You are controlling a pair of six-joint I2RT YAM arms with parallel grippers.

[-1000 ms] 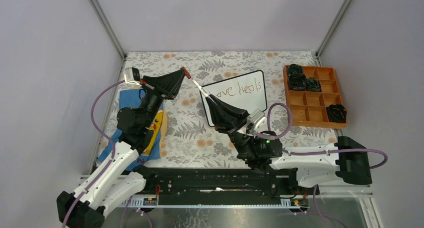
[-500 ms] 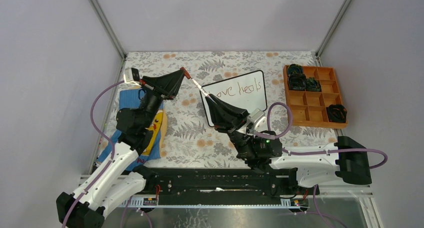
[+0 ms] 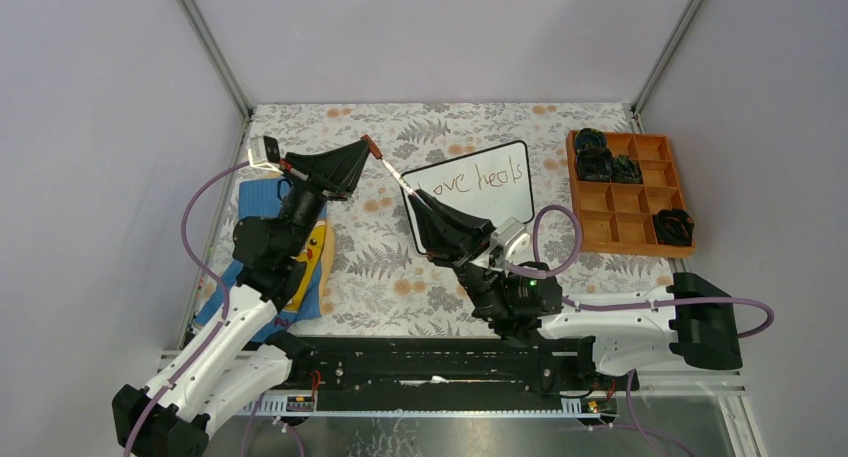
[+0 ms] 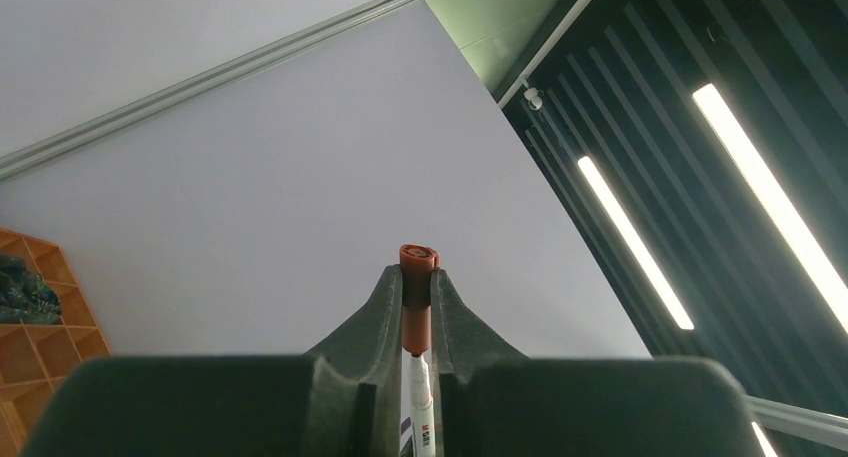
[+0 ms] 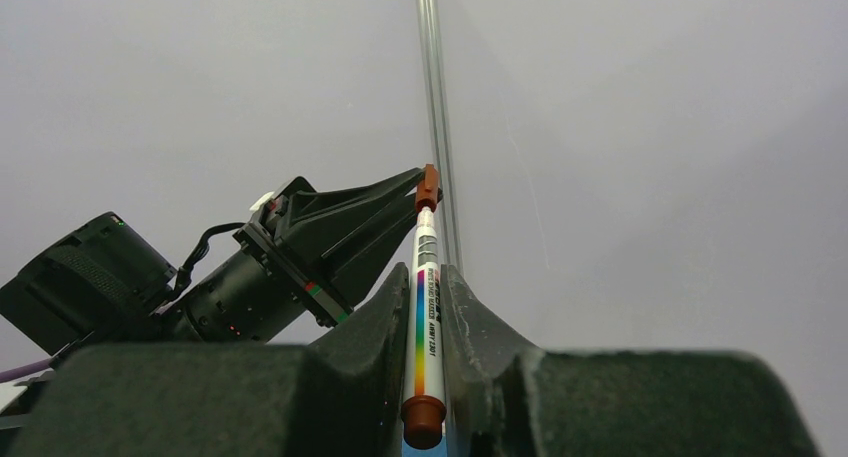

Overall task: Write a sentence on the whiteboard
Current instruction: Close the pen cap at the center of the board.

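Floral-patterned table [image 3: 370, 267], whiteboard [image 3: 500, 202], wooden compartment tray [image 3: 628, 227], blue cloth [image 3: 256, 192] at left

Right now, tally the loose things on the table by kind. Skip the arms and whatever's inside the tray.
whiteboard: 1
orange tray: 1
blue-and-yellow cloth: 1
Total: 3

The left arm [image 3: 228, 329] and right arm [image 3: 612, 337] had white shells near their bases and black joints further up. A purple cable [image 3: 188, 223] looped along each. Their fingers [image 3: 335, 167] were black, tapered wedges.
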